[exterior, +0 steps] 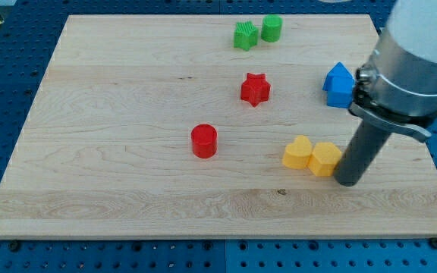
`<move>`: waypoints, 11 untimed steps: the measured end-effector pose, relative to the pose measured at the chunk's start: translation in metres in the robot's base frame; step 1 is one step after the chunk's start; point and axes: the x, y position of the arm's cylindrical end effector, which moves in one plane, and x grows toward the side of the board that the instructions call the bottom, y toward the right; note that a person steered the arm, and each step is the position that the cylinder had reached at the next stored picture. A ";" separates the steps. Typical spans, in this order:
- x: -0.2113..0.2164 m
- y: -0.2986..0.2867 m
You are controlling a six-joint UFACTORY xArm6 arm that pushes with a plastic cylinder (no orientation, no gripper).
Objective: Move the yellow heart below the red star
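Observation:
The yellow heart (pixel 298 152) lies on the wooden board at the lower right, touching a yellow hexagon-like block (pixel 325 158) on its right. The red star (pixel 255 89) lies above and a little left of the heart, well apart from it. My tip (pixel 348 182) rests on the board just right of the yellow hexagon, close to or touching it. The rod rises up to the right to the arm's grey body.
A red cylinder (pixel 203 141) lies left of the heart. A green star (pixel 245 36) and a green cylinder (pixel 271 28) sit near the top edge. A blue block (pixel 339 84) lies at the right, partly behind the arm. The board's right edge is near.

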 end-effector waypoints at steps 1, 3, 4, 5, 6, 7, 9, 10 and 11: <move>0.002 -0.003; 0.019 -0.040; 0.003 -0.045; -0.025 -0.041; -0.056 -0.040; -0.072 -0.037; -0.071 -0.056; -0.071 -0.089; -0.069 -0.080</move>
